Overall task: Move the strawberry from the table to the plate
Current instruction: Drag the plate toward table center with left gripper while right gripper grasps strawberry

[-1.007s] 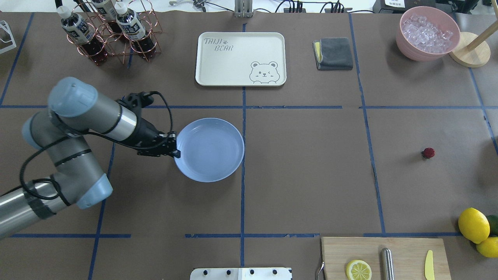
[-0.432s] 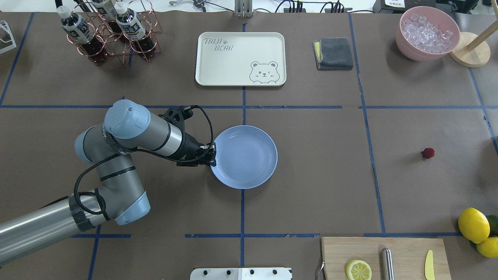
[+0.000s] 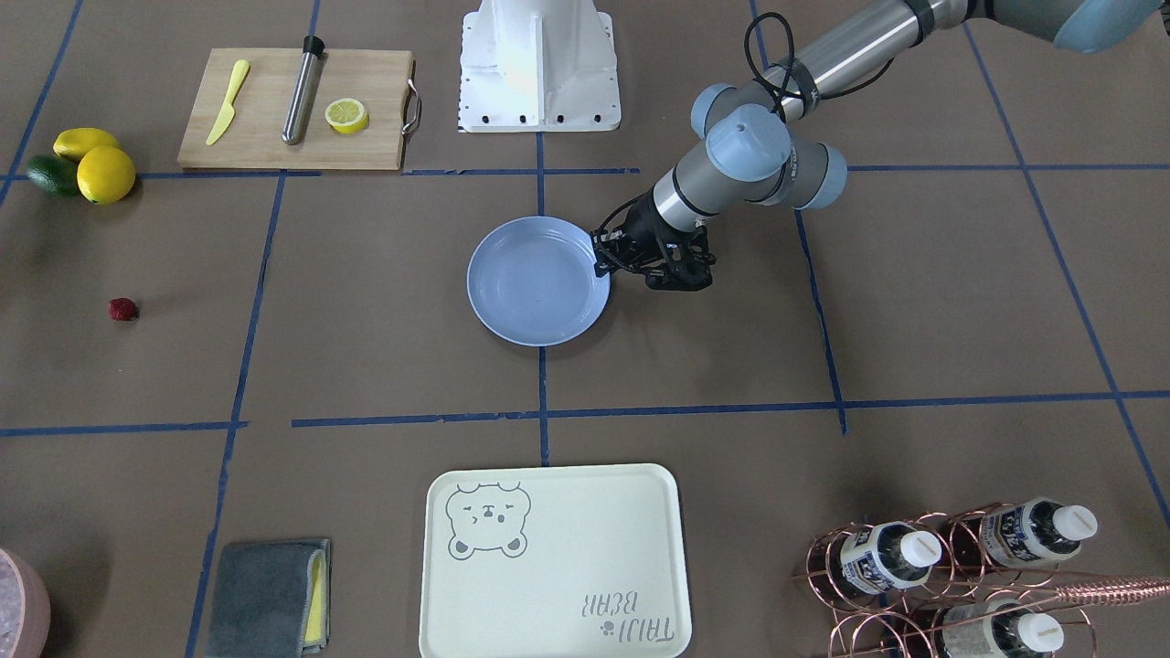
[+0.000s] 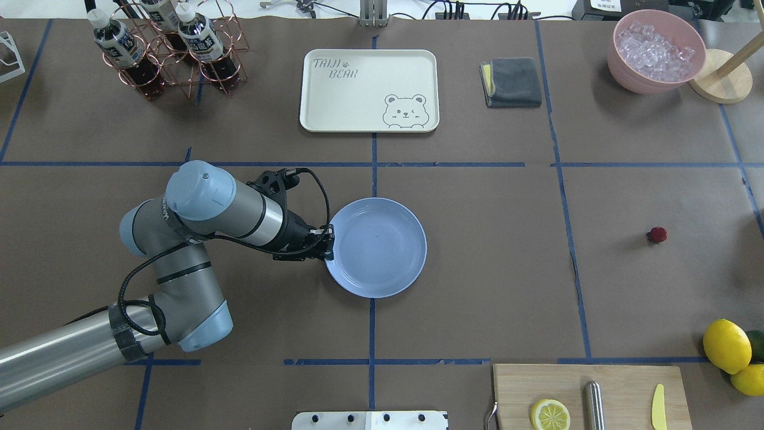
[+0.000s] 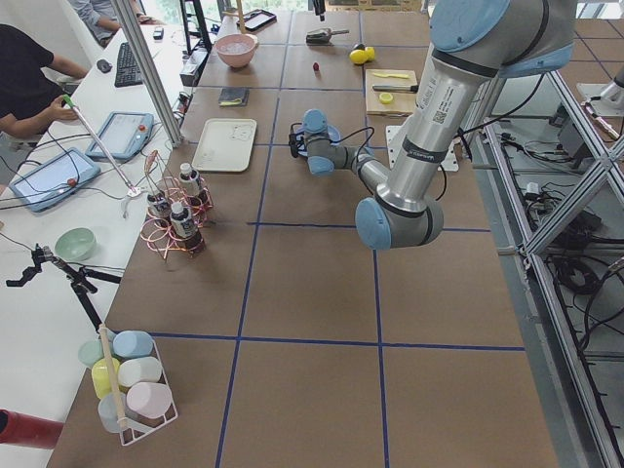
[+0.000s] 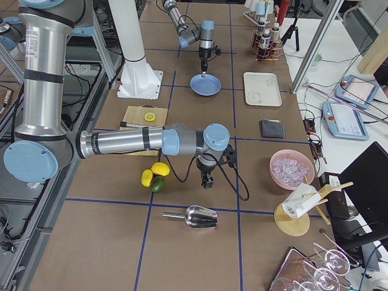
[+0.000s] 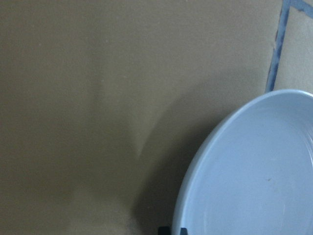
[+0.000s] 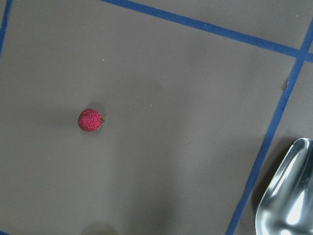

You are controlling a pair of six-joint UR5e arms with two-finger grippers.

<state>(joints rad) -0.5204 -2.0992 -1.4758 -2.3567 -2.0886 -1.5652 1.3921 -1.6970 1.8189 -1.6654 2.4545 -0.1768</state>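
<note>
Overhead exterior view, from the robot's edge outward. Nearest lies a cutting board point(image 4: 588, 382) carrying a lemon half point(image 4: 550, 414), a steel rod point(image 4: 593, 405) and a yellow knife point(image 4: 658, 406). At its right, two whole lemons point(image 4: 726, 345) press against one green fruit point(image 4: 757, 343). All look set aside, no part of this job.

In the middle row the left gripper point(image 4: 327, 240) is clamped on the plate point(image 4: 382, 248) at the rim facing the robot's left. The plate is low over or on the table point(image 4: 477, 286); I cannot tell which. I judge this grip serves to position or steady the dish as the drop target.

The strawberry point(image 4: 657, 235) sits bare on the table well apart to the right, in another taped cell, not yet picked. The right wrist view looks straight down on it, so the right arm seems posed above it for the grasp. The right gripper point(image 6: 208, 183) shows only in the side views, so I cannot tell whether it is spread or closed.

Farthest stand a cream tray point(image 4: 369, 89), a folded grey cloth point(image 4: 512, 82), a pink bowl point(image 4: 621, 65) of ice and a copper rack point(image 4: 224, 36).

Count: one strawberry, one plate, one tray, one bowl, two lemons, one lemon half, three bottles point(image 4: 197, 33) in the rack.
</note>
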